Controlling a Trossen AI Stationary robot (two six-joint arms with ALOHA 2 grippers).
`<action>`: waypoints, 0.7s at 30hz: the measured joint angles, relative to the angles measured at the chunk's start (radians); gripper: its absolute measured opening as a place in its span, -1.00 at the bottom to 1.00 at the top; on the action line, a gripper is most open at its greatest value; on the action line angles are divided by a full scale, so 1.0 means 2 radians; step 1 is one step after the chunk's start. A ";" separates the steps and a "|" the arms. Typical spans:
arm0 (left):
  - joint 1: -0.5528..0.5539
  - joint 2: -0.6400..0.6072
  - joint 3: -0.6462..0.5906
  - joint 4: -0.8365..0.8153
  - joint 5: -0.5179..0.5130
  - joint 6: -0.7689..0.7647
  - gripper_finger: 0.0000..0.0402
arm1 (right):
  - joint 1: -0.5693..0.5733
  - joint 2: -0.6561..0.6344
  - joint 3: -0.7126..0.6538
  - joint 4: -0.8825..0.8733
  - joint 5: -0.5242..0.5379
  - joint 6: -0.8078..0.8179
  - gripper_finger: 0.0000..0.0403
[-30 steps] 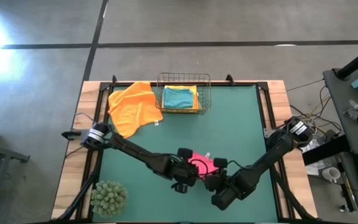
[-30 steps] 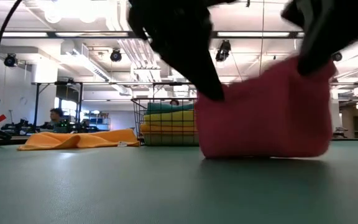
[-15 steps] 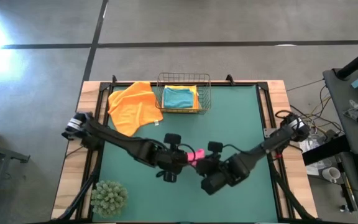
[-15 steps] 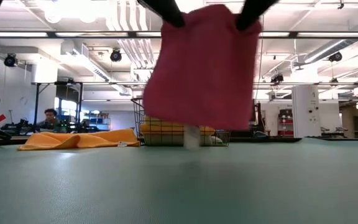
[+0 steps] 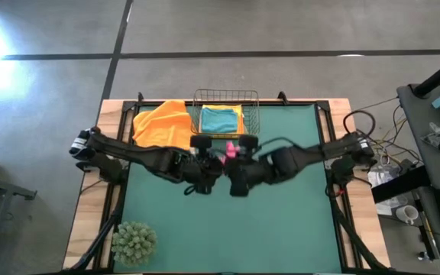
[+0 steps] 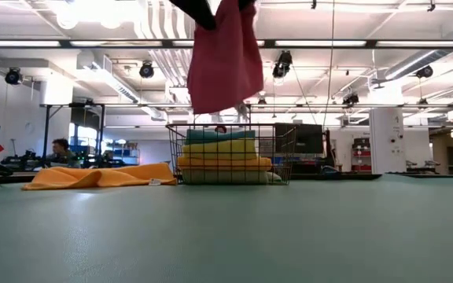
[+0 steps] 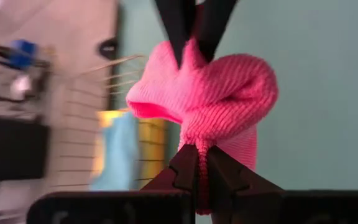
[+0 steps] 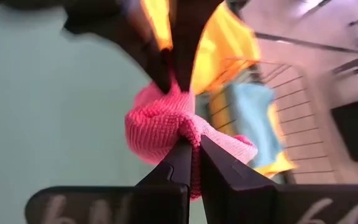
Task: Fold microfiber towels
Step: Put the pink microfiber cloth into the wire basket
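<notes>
- The pink towel (image 6: 225, 59) looks soft, light and limp: in the low view it hangs as a drooping fold well clear of the surface (image 5: 281, 221), so it should drape wherever it is let go and will not keep a crease without being laid flat
- Its fuzzy knit looks grippy rather than slippery; the best hold is probably a pinch at an edge or corner, one on each side, so the cloth hangs even between them
- The left end effector (image 7: 196, 163) has its fingers pressed together on a gathered bit of the pink towel
- The right end effector (image 8: 191, 152) is likewise clamped on the towel's other side
- In the high view the two end effectors meet tip to tip just in front of the wire basket (image 5: 252, 114), with only a small pink patch showing between them
- The towel hangs below both grips, bunched into a rounded lump between the fingertips in the wrist views
- Teal and yellow towels (image 6: 225, 153) lie stacked in the basket; an orange towel (image 5: 165, 130) lies crumpled just beside it on the surface
</notes>
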 joint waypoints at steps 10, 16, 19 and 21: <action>0.101 -0.025 0.002 0.005 -0.050 0.100 -0.99 | -0.114 0.000 0.051 0.006 -0.003 -0.098 -0.96; 0.187 -0.024 0.002 0.030 -0.028 0.174 -0.99 | -0.184 0.009 0.049 0.025 -0.034 -0.133 -0.96; 0.229 -0.017 -0.001 0.054 0.005 0.193 -0.99 | -0.219 0.018 0.048 0.044 -0.057 -0.167 -0.96; 0.255 -0.016 -0.006 0.076 0.011 0.205 -0.99 | -0.245 0.026 0.049 0.065 -0.081 -0.183 -0.96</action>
